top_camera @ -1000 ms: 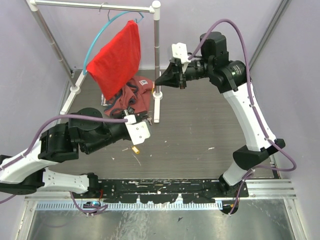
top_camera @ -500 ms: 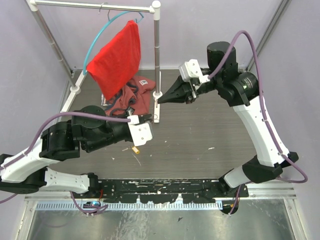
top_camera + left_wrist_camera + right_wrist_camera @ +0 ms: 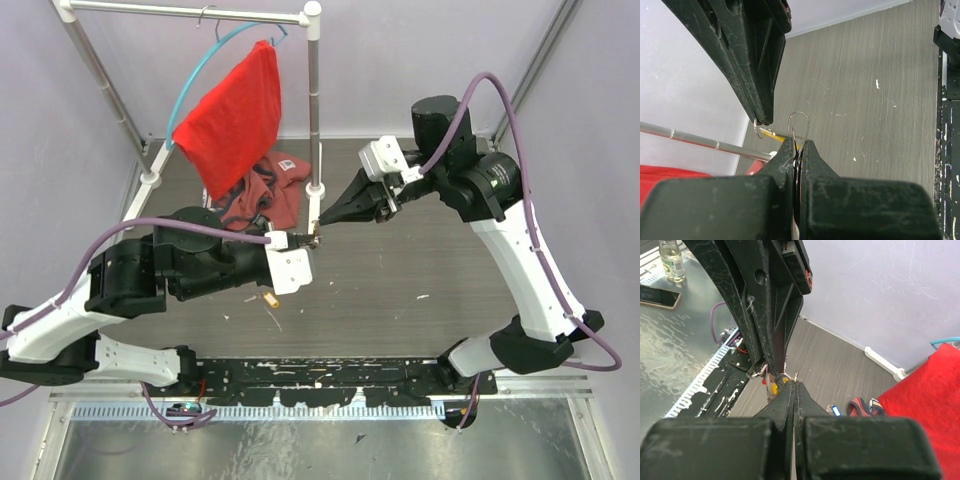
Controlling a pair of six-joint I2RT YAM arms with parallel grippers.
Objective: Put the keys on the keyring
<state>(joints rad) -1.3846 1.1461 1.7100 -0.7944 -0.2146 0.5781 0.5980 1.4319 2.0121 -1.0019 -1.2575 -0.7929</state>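
**Ring pinched, right tip closing on the wire**

The left fingers (image 3: 785, 160) are clenched on the keyring (image 3: 799, 113). Only a narrow arch of wire stands above their tips, at the middle of the left wrist view. The right fingers (image 3: 757, 75) are clenched too and reach in from the upper left of that view. Their tip is just beside the arch but apart from it. A bit of metal (image 3: 796, 373) shows at that tip in the right wrist view. It is probably a key, but too small to say which.

The step looks like threading. To do it well, the left fingers should hold rigid while the right ones make small, slow corrections, judged from the left wrist view. So little wire is exposed that the ring's split end may sit inside the pinch, which could call for a regrip. The wire is thin, so a sideways push may twist it out of the hold.

A yellow key (image 3: 270, 299) lies on the worktop (image 3: 400, 270), below and left of the meeting tips. A blue key (image 3: 836, 410) lies lower right of centre in the right wrist view.
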